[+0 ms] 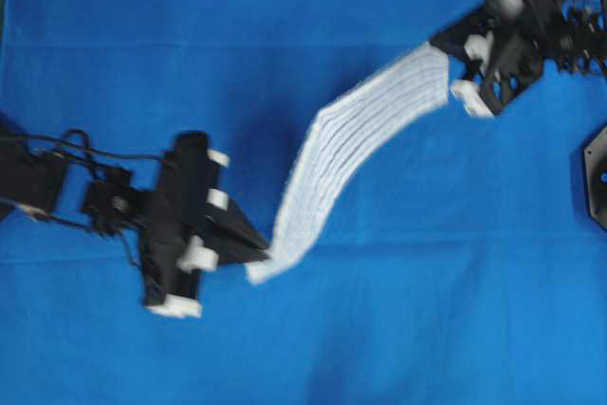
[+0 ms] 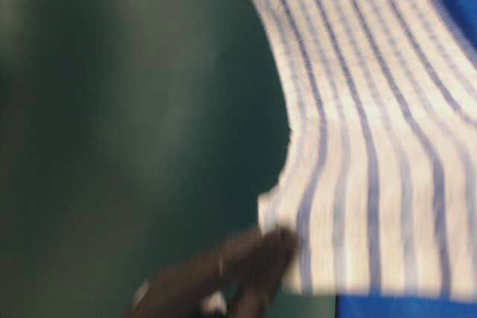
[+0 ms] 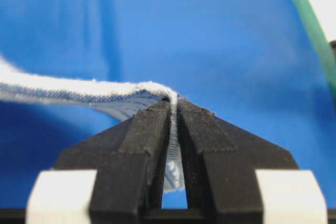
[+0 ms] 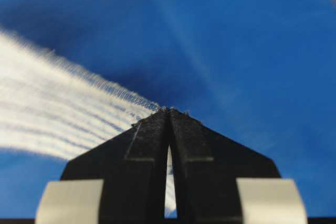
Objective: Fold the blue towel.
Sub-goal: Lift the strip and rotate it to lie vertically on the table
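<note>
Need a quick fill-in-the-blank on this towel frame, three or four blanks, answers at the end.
1. The blue towel hangs stretched between ____ grippers.
2. The left gripper is ____ on a corner of the towel.
3. In the overhead view, the right gripper holds the towel's ____ end.
4. The cloth covering the table is plain ____.

Missing words: two; shut; upper; blue

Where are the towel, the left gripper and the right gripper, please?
towel [image 1: 346, 154]: overhead view, middle of the hanging cloth.
left gripper [image 1: 261, 248]: overhead view, fingertips pinching the towel's lower corner.
right gripper [image 1: 446, 49]: overhead view, fingertips pinching the towel's upper corner.
</note>
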### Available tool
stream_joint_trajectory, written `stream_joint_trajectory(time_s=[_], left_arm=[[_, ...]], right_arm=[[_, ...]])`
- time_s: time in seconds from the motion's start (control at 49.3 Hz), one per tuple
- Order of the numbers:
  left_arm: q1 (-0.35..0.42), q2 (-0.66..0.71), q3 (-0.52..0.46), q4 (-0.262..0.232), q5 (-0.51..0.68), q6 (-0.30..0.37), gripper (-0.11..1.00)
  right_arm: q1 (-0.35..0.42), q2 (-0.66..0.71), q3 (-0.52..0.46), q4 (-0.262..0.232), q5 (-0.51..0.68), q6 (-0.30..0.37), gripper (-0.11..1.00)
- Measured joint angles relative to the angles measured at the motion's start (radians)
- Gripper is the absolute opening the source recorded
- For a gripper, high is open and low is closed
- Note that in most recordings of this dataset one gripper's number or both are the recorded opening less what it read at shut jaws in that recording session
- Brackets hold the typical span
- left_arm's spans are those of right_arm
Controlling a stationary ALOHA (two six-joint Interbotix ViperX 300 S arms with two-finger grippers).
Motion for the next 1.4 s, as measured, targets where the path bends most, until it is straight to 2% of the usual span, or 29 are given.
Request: stream_joint_trajectory(time_s=[0.162, 0.386, 0.65, 0.873, 1.198, 1.401], left_arm=[[-0.002, 0.129, -0.121, 0.000, -0.038, 0.011, 0.04], [-0.002, 0.284, -0.281, 0.000, -0.071, 0.071, 0.04], [0.014, 0.402, -0.436, 0.000, -0.074, 0.084, 0.04], [0.029, 0.433, -0.483, 0.000, -0.074, 0.086, 0.04], [0.048, 0.500, -0.543, 0.000, -0.127, 0.086, 0.04], [0.049, 0.518, -0.555, 0.002, -0.132, 0.087, 0.04]], right_arm=[[-0.038, 0.086, -0.061, -0.043, -0.014, -0.002, 0.01], [-0.057, 0.187, -0.147, -0.087, -0.015, -0.008, 0.01], [-0.058, 0.229, -0.192, -0.101, -0.026, -0.008, 0.01], [-0.060, 0.222, -0.186, -0.103, -0.021, -0.009, 0.01], [-0.064, 0.089, -0.067, -0.103, 0.009, 0.012, 0.01], [-0.064, 0.071, -0.048, -0.098, 0.008, 0.012, 0.01]])
